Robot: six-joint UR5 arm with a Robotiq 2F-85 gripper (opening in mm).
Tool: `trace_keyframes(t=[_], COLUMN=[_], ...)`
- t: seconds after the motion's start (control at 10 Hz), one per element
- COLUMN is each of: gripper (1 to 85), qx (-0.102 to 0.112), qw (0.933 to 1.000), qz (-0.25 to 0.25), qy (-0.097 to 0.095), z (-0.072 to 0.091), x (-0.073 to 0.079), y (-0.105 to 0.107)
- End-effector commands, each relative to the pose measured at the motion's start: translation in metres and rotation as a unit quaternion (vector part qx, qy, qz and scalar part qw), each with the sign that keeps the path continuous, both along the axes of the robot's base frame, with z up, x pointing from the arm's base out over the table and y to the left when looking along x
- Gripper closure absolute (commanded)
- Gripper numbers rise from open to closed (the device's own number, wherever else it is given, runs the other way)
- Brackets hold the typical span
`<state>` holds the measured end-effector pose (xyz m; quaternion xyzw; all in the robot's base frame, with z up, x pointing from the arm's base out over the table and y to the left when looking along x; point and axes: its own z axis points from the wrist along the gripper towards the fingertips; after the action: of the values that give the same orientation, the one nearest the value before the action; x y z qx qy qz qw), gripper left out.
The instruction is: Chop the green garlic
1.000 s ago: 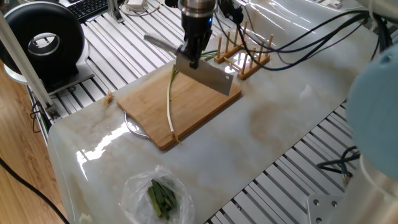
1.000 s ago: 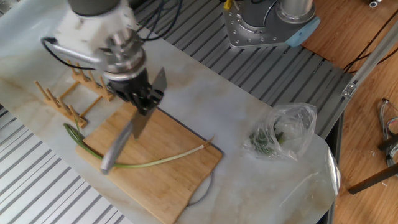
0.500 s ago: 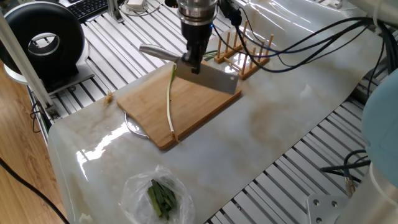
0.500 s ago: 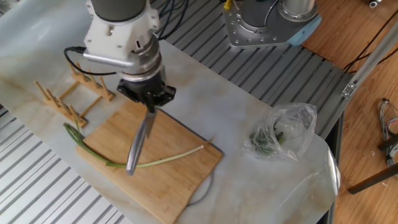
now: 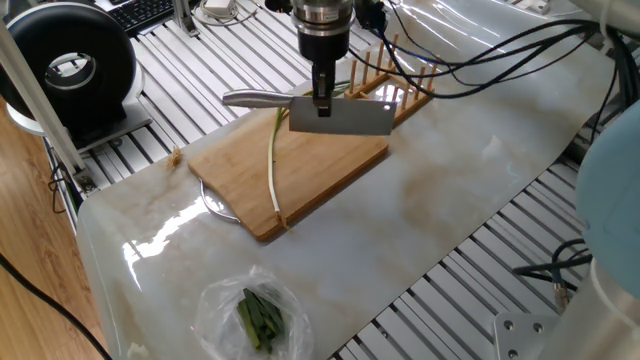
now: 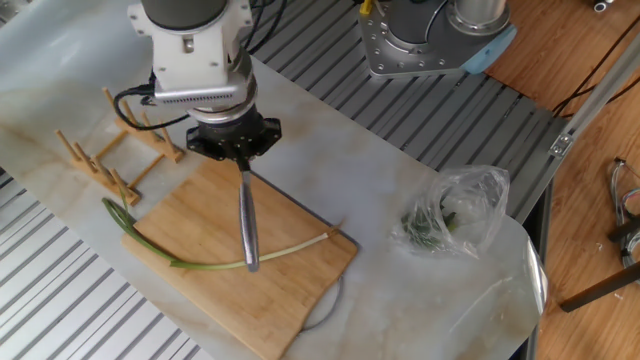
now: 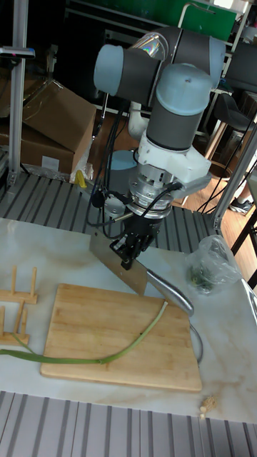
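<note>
Turning over the last second, the knife has swung from a slant to lie level above the cutting board, blade broadside in one fixed view and handle pointing out over the board's near half in the other. The gripper is clamped on the blade about a third of the way along from the handle, jaws closed tight around it.

The green garlic lies uncut on the board as 1 long stalk: its pale end reaches the board's corner nearest the plastic bag, and its green tips trail off the opposite edge onto the table, near the wooden rack. The blade hangs clear of the stalk, not touching it.

My reading is that the arm was squaring the blade up for a first cut, so chopping has not begun. The next move would need the edge brought down across the stalk, not along it.
</note>
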<state>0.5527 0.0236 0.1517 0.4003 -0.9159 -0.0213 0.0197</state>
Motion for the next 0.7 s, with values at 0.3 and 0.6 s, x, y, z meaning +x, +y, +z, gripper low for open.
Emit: trace_keyframes(t=[0.3, 0.6], gripper=[84.3, 84.3], qx=[0.017, -0.005], qw=[0.9993, 0.9981], qz=[0.031, 0.059], qy=[-0.011, -0.018], z=[-0.002, -0.014], x=[0.005, 0.001], y=[0.032, 0.062])
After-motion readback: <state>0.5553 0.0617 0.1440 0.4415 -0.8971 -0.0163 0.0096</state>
